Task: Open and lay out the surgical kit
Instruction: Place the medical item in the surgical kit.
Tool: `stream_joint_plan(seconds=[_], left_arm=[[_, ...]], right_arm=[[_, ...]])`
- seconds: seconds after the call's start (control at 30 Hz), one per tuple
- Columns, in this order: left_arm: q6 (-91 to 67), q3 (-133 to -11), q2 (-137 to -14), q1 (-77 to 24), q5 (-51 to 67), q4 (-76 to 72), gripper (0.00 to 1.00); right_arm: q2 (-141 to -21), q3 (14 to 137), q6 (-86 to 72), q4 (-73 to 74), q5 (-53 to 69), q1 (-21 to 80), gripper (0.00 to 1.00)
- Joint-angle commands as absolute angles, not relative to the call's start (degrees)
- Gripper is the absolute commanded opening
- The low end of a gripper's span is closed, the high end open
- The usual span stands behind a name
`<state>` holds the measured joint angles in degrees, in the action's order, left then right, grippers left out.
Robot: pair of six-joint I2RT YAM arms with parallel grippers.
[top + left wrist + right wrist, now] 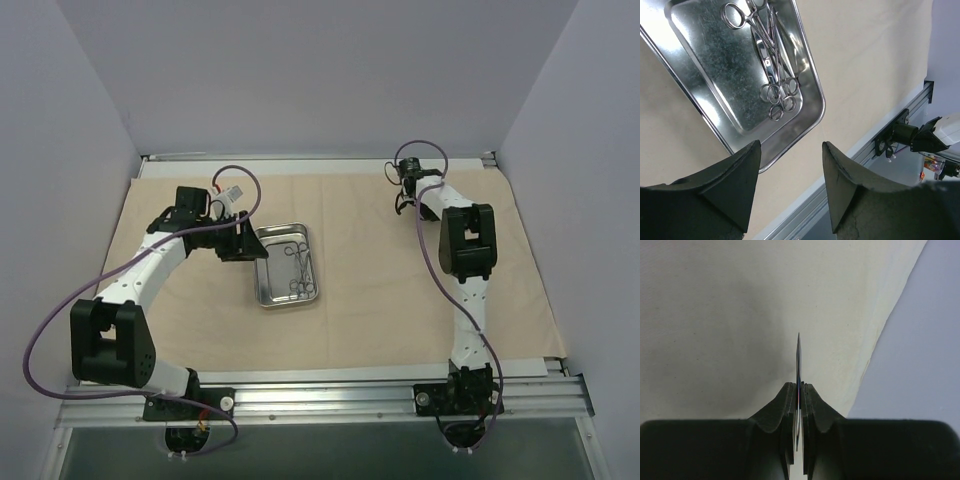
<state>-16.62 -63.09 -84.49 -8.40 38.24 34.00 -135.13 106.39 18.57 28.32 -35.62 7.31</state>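
The beige cloth wrap point(380, 300) lies spread flat over the table. The shiny steel tray point(262, 298) sits on it left of centre, with several ring-handled instruments point(300, 268) inside. My left gripper point(250, 243) is open and empty at the tray's left side. In the left wrist view its fingers point(740, 170) hang apart above the cloth point(865, 60), just off the tray's rim point(817, 85), with the instruments point(771, 60) beyond. My right gripper point(404, 200) is at the far right of the cloth. In the right wrist view it point(798, 387) is shut on a thin metal instrument point(798, 355) seen edge-on above the cloth point(715, 315).
An aluminium rail point(330, 395) runs along the near table edge, also in the left wrist view point(850, 165). Lilac walls point(320, 70) close in the back and sides. The cloth's right edge point(880, 340) lies near my right gripper.
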Motion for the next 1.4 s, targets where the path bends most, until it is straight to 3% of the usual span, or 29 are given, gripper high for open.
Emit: stream_joint_plan(seconds=[0.0, 0.47, 0.77, 1.37], left_arm=[[-17.84, -61.71, -80.95, -8.17, 41.04, 29.71, 0.61], [-21.44, -57.57, -78.05, -7.73, 38.41, 30.15, 0.58], [-22.06, -59.15, -78.84, -7.73, 37.88, 30.41, 0.58], [-21.53, -58.62, -79.72, -7.65, 38.58, 30.5, 0.58]], right_arm=[[-127.8, 104.07, 33.27, 22.34, -40.51, 7.82, 0.0], [-134.47, 115.93, 43.42, 18.72, -33.14, 4.4, 0.0], [-134.73, 113.64, 43.86, 17.67, -29.97, 0.27, 0.0], [-137.72, 113.73, 42.01, 19.95, -24.79, 1.58, 0.0]])
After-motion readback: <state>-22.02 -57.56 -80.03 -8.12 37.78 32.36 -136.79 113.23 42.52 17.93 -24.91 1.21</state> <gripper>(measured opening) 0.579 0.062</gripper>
